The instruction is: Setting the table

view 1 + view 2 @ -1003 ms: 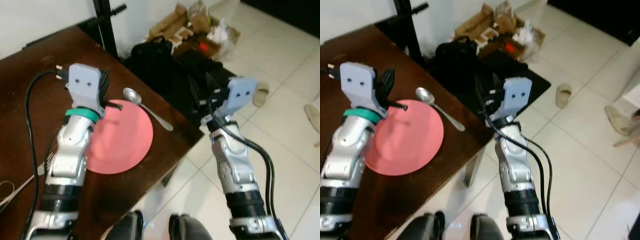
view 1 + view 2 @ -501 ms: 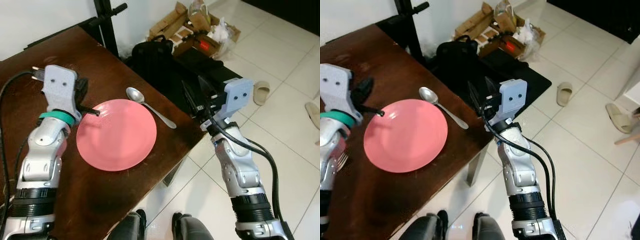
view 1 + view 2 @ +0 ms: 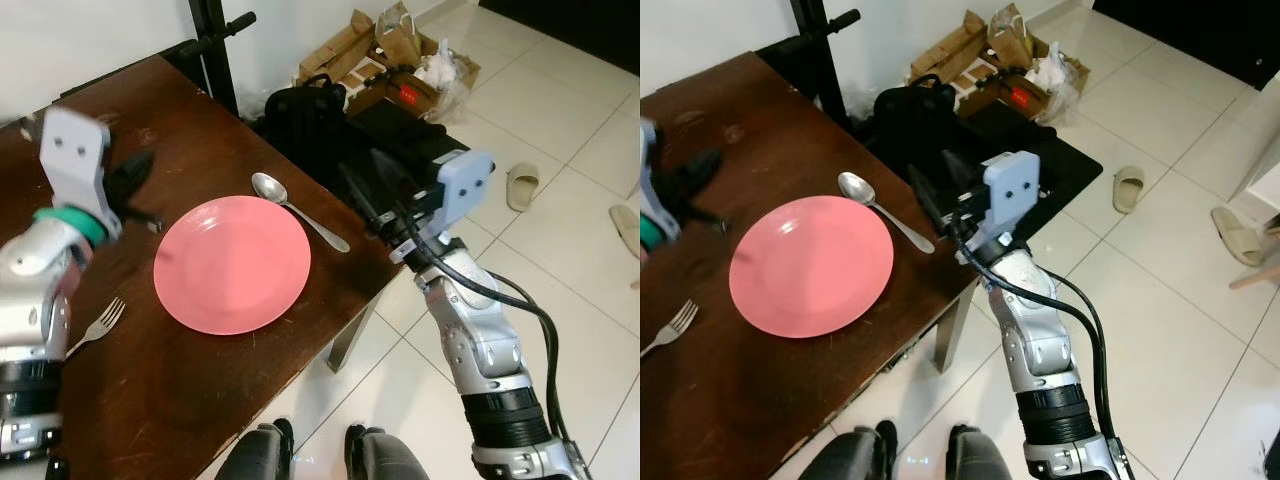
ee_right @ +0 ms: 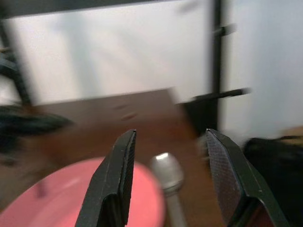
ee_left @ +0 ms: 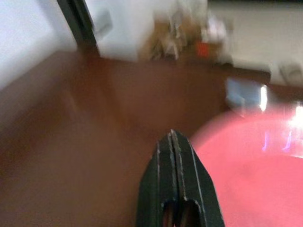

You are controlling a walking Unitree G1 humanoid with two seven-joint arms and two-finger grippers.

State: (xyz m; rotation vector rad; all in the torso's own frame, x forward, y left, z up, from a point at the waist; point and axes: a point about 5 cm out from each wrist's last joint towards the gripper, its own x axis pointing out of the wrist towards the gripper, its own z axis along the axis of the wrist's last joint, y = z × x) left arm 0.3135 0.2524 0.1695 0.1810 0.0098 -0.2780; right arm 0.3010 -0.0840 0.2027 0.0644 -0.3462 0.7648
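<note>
a bare pink plate (image 3: 232,263) lies on the dark wooden table (image 3: 180,380), spoon (image 3: 296,209) just beside its far edge, fork (image 3: 97,325) to its left. left gripper (image 5: 176,177) pressed closed near the plate; right gripper (image 4: 170,182) spread wide toward the spoon.

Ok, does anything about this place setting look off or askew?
Slightly. The spoon lies diagonally beside the pink plate, bowl close to the rim and handle angling toward the table edge. The fork also sits tilted on the plate's other side. Nothing looks spilled or damaged.
</note>
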